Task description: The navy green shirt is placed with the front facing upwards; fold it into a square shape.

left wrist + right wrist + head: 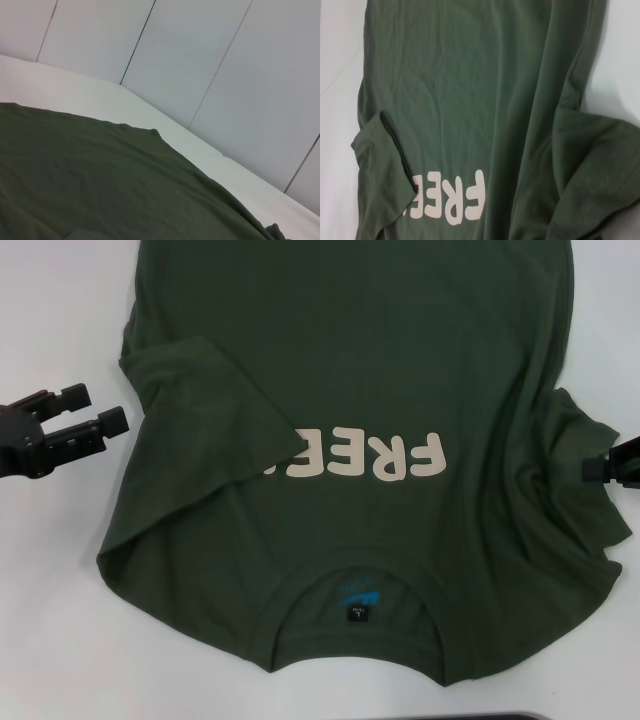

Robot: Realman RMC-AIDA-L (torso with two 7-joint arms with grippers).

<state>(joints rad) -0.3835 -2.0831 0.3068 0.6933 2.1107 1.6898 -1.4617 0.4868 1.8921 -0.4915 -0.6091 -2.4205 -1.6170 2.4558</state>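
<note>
1. At nine o'clock on the white table, the left gripper hovers just off the shirt's edge. Its two black fingers are parted with nothing between them, pointing towards the cloth.

2. Filling the middle, from twelve o'clock down to six, lies the navy green shirt, spread front-up. Its collar sits at six o'clock, nearest the robot, with a small black neck label inside it, and the hem runs off at twelve.

3. The left sleeve is already folded inward across the chest. Its tip covers the end of the cream "FREE!" lettering, so only part of the word shows.

4. At three o'clock the right sleeve lies rumpled and bunched, not yet folded flat.

5. The right gripper enters at three o'clock, over that bunched sleeve. Only a black tip shows, and I cannot tell whether its jaws are parted or closed.

6. Judging by this, the sleeve-folding step is in hand, half done. Next, the right sleeve likely needs carrying inward, before the body is folded hem to collar.
</note>
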